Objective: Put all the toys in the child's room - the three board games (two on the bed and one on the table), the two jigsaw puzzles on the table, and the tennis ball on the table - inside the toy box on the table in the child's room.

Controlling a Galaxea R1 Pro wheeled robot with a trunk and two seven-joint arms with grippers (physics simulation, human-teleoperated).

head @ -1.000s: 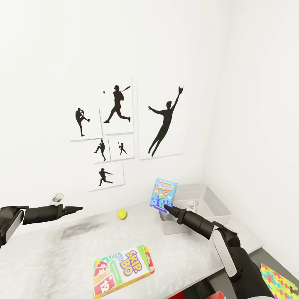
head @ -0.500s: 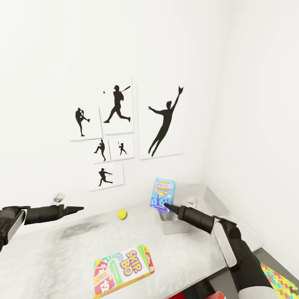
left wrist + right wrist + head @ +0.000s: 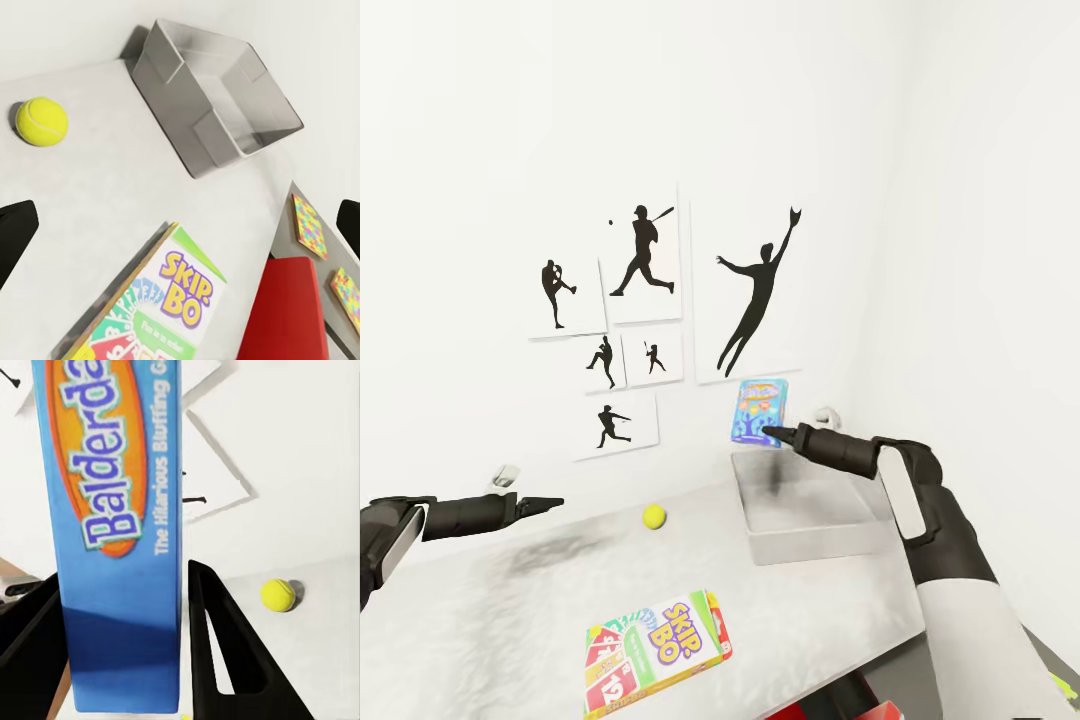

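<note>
My right gripper (image 3: 768, 434), clamped on the blue board game (image 3: 758, 411), has risen from the toy box's (image 3: 810, 538) near rim to hover above it, seemingly ready to drop it in; my left gripper (image 3: 550, 503) hangs open.

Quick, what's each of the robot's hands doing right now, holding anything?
Left end effector: open, holding nothing, hovering over the table.
Right end effector: shut on the blue Balderdash board game, held above the toy box.
</note>
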